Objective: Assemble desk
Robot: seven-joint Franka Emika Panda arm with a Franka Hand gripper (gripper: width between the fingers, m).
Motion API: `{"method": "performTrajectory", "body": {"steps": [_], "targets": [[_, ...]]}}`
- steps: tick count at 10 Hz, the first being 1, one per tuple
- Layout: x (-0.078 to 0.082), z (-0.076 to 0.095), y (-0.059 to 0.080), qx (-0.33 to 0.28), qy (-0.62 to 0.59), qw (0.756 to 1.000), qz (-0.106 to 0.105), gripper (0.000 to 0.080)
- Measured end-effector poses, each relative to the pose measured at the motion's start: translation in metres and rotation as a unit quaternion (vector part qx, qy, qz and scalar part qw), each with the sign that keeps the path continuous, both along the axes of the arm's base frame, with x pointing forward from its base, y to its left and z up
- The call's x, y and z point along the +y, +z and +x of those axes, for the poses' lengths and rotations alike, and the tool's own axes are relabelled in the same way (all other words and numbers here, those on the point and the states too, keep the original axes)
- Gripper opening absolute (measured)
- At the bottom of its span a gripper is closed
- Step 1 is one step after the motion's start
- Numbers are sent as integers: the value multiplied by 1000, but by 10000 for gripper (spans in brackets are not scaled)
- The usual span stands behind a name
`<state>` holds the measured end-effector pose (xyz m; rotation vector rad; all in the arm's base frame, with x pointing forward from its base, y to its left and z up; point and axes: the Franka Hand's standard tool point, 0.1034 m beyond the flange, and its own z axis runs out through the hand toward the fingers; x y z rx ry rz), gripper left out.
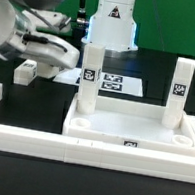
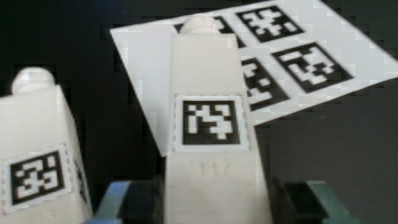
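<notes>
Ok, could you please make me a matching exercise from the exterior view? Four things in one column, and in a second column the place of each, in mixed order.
Things
1. tabletop
2. marker board
3. loose leg
4. far-right leg

Places
A. upright in the tabletop's corner, at the exterior view's right
B. flat on the table, behind the tabletop
C. on the table at the exterior view's left, outside the tabletop
D. nearest the camera, with two upright legs standing in it

Pairs: 1-D, 2-B, 3-C, 4-A
</notes>
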<state>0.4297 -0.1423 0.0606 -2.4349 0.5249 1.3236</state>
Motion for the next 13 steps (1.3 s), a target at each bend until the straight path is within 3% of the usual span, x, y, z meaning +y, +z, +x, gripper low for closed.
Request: {"method": "performTrajectory", "body": {"steps": [2, 5, 6, 9, 10, 13], "targets": [[-3, 15, 16, -13, 9, 1000, 5, 284], [-5, 18, 11, -27, 10, 1000, -5, 284], [-8, 29, 11, -59, 15, 998, -19, 284], [-2, 56, 51, -152, 20, 987, -42, 284], [-6, 63, 44, -196, 18, 978, -68, 284], [-8, 68, 45, -274, 15, 955, -111, 284]]}}
